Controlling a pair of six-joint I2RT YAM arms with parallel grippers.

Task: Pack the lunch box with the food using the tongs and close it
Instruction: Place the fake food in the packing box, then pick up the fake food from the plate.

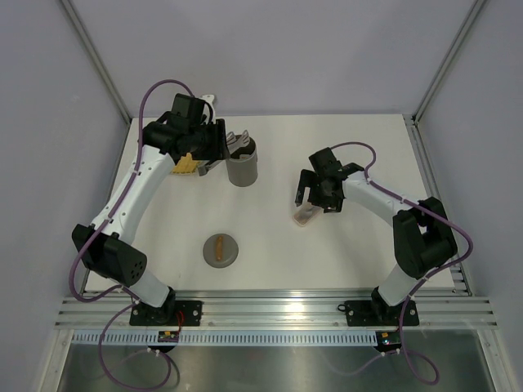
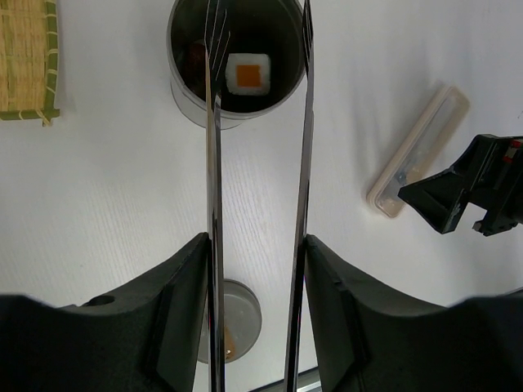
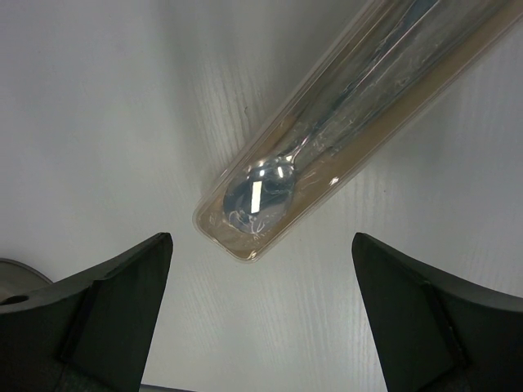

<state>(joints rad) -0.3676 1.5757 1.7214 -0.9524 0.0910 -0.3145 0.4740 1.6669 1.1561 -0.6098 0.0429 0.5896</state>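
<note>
The grey lunch box (image 1: 243, 169) stands upright at the back of the table, left of centre. In the left wrist view I look down into the lunch box (image 2: 194, 108), where a white food piece with an orange centre (image 2: 248, 74) lies beside a darker piece. My left gripper (image 2: 257, 245) holds the silver tongs (image 2: 304, 163), each finger pressed against one arm. The tongs' tips are spread apart over the lunch box mouth with nothing between them. My right gripper (image 3: 261, 237) is open and hovers just above the table.
A pale oblong cutlery case (image 3: 327, 147) with a spoon inside lies under the right gripper (image 1: 306, 196). The round grey lid (image 1: 221, 249) with a brown handle lies near the table's front. A yellow woven mat (image 2: 29, 57) sits left of the lunch box.
</note>
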